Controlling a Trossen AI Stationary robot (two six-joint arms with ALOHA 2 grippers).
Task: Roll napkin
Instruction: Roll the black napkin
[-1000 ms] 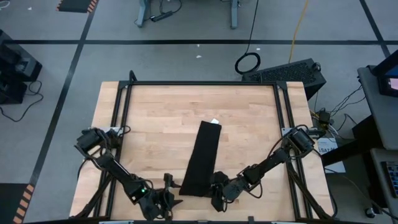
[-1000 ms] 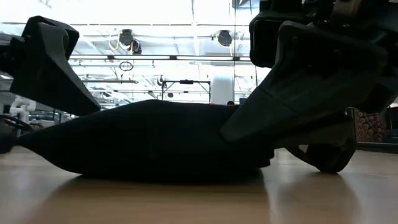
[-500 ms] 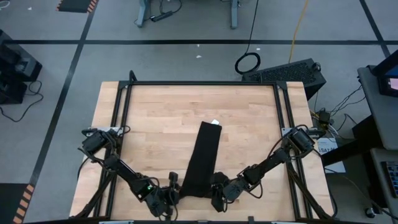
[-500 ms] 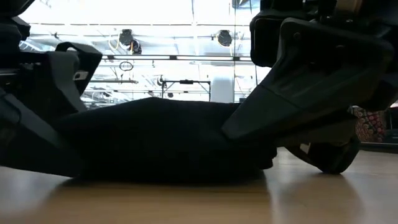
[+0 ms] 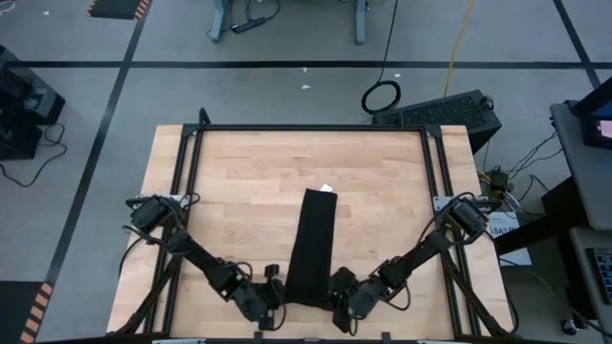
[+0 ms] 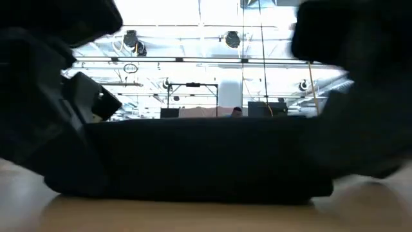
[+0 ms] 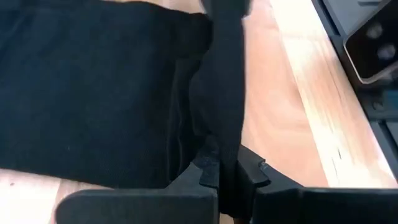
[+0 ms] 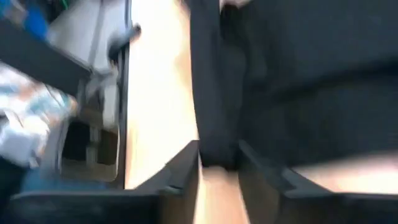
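Pinching the napkin edge now, left tool has closed; right tool grip unclear

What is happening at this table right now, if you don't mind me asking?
Two dark robot arms are working on a long black cloth napkin lying folded into a narrow strip on the wooden table. The left gripper is shut on the strip's near left corner, and the right gripper has its fingers around the near right corner. No roll shows yet; the napkin lies flat.
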